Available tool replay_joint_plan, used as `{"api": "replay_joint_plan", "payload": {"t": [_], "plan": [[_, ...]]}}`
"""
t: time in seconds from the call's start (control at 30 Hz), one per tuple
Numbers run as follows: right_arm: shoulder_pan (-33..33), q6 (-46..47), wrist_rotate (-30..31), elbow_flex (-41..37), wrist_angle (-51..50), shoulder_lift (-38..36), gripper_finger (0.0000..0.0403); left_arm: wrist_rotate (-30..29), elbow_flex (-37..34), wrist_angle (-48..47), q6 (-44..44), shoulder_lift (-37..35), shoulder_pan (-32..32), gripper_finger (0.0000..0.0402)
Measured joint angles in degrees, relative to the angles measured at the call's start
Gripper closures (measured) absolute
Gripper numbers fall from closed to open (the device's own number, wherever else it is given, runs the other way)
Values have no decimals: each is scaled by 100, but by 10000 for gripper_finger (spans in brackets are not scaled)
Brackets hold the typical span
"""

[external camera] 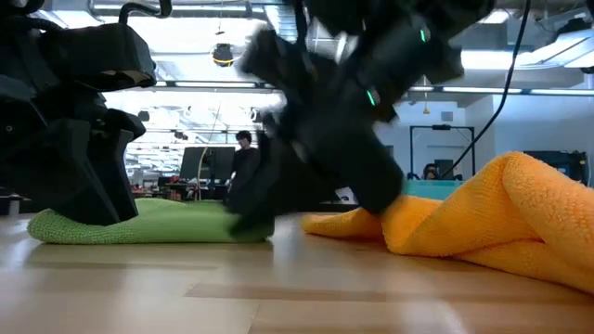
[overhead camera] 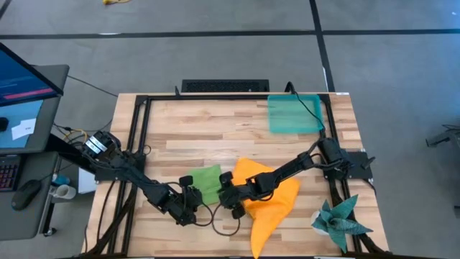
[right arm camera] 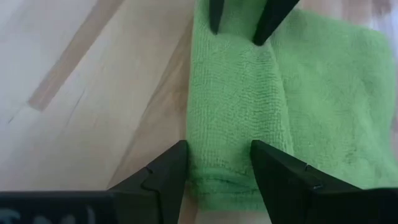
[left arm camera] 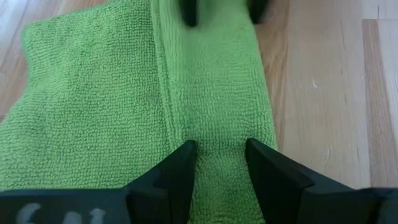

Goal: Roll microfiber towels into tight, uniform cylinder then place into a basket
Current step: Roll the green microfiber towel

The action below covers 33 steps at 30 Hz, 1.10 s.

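Both dark arms reach low over the front-middle of the pale wooden worktop and meet at the soft lime green microfiber towel. The left arm stretches from its base at the worktop's left edge, and the left gripper sits at the towel's near end. The right arm runs from its base on the right edge, crossing above the bright orange microfiber towel, and the right gripper sits at the green towel's right side, facing the left one.

In the left wrist view the left gripper has its fingers narrowly spread, straddling a folded or rolled band along one edge of the green towel. In the right wrist view the right gripper does the same at the band's other end, its fingers narrowly apart with the green towel between them. The band's long axis runs from one gripper to the other; the rest of the towel lies flat beside it.

From the low view the green towel lies low on the wood, while the orange towel rises in loose crumpled folds to its right.

The shallow translucent teal-green plastic basket sits at the far right corner, well apart from both towels. A dark teal spiky-leaved potted plant stands near the front right corner.
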Motion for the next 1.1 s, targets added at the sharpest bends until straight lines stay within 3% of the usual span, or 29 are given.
{"api": "replay_joint_plan", "payload": {"t": [0.3, 0.5, 0.7, 0.9, 1.1], "plan": [[-245, 704, -252, 28, -133, 168, 206, 133, 0, 37, -108, -2, -11, 260], [-425, 1075, -659, 28, -182, 174, 268, 177, -11, -74, 103, -239, -41, 260], [-445, 1249, -694, 21, -182, 176, 321, 168, -11, -228, 217, -736, -235, 260], [-443, 1406, -703, 4, -120, 176, 325, 153, -9, -89, 651, -1036, -489, 260], [-452, 1412, -715, -5, -77, 176, 325, 209, 1, 493, 1505, -743, -659, 260]]}}
